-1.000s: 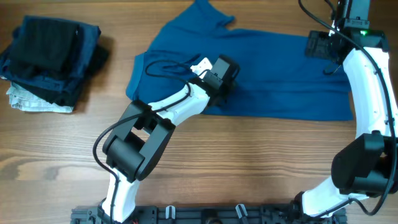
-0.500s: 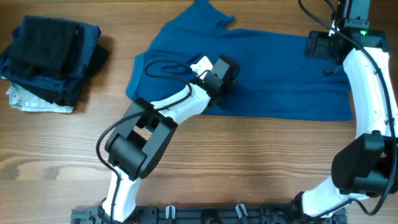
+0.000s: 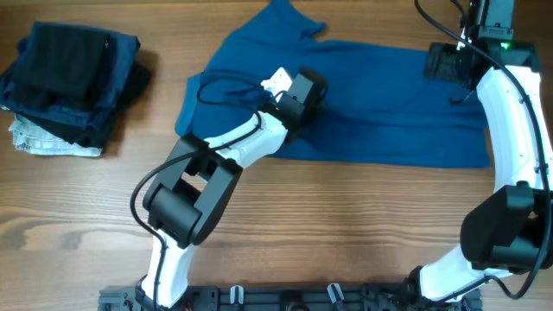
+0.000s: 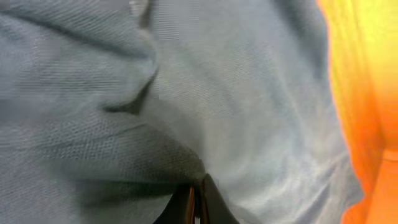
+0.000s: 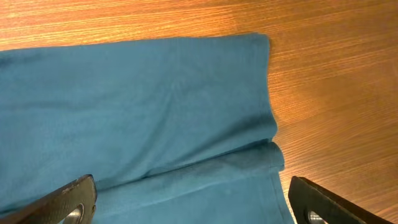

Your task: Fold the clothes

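T-shirt (image 3: 389, 104), 1, blue: left tool (image 4: 198, 196) pinches its fabric; right tool (image 5: 189, 202) gapes; 1 folded pile (image 3: 69, 86) apart.

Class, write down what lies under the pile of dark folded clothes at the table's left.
A pale patterned cloth pokes out beneath the dark pile, on the wooden table. The pile covers the rest of it, so its full extent cannot be seen.

blue T-shirt (image 5: 143, 106), wooden table (image 5: 336, 81), right pincer (image 5: 193, 202) spread
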Robot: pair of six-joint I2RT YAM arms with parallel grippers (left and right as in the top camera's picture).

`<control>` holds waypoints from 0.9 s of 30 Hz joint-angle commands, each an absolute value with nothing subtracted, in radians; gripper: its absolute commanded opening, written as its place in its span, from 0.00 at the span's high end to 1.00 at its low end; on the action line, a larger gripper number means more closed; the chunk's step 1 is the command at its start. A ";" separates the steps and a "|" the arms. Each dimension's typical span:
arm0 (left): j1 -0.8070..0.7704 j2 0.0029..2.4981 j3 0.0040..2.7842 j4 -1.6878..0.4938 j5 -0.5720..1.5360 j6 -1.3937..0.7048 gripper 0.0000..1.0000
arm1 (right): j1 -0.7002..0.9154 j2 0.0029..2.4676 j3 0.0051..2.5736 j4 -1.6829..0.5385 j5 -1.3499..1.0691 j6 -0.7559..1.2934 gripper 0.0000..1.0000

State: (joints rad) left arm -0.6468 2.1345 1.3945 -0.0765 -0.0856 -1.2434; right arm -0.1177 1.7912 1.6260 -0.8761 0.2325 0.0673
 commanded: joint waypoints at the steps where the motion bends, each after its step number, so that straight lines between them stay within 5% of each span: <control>1: -0.641 2.206 1.416 -0.030 -0.114 -1.243 0.94 | -0.115 1.793 1.629 -0.876 0.224 0.079 0.01; 4: -0.643 2.245 1.416 -0.001 -0.114 -1.242 0.87 | -0.115 1.793 1.629 -0.876 0.224 0.079 0.00; 9: -0.634 2.211 1.416 0.065 -0.113 -1.076 0.44 | -0.115 1.793 1.629 -0.876 0.224 0.078 0.00; 17: -0.625 1.946 1.416 0.042 -0.093 -0.907 0.41 | -0.115 1.793 1.629 -0.876 0.224 0.079 0.00; 19: -0.596 1.797 1.416 -0.101 -0.092 -0.728 0.39 | -0.115 1.793 1.629 -0.868 0.213 0.083 0.00; 24: -0.412 1.654 1.416 -0.385 -0.091 -0.687 0.33 | -0.115 1.793 1.629 -0.797 0.012 0.084 0.00; 27: -0.297 1.642 1.416 -0.527 -0.091 -0.688 0.12 | -0.115 1.793 1.630 -0.770 -0.102 0.123 0.00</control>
